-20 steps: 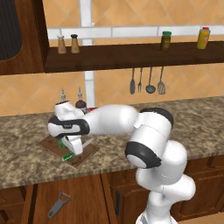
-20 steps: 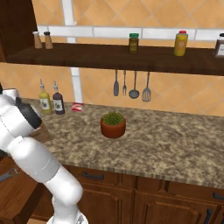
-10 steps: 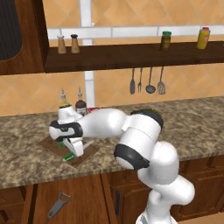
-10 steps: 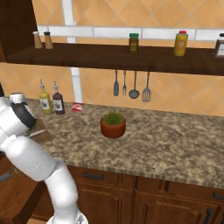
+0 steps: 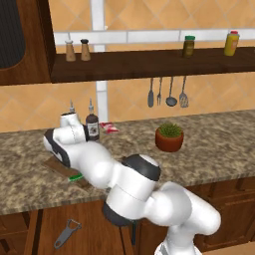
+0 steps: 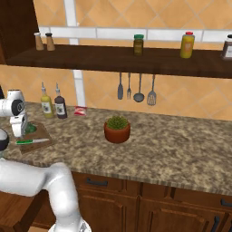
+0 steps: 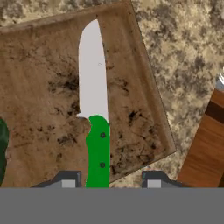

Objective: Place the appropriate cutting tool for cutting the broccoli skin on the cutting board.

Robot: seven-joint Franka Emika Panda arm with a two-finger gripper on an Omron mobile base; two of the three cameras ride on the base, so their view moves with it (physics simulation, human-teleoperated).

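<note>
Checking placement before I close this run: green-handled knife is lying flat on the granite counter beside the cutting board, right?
Not quite. The green-handled knife lies flat on the cutting board itself, not on the granite counter beside it. The hand view shows it, blade and handle over the wood.

Knife [image 7: 95, 105]: handle end cut off between the gripper [image 7: 109, 180] fingertips at the hand view's lower edge. Broccoli [image 7: 2, 151]: sliver only, left of the gripper, cropped by the frame. Cutting board [image 5: 56, 167]: largely hidden behind the arm in the left base view.
</note>
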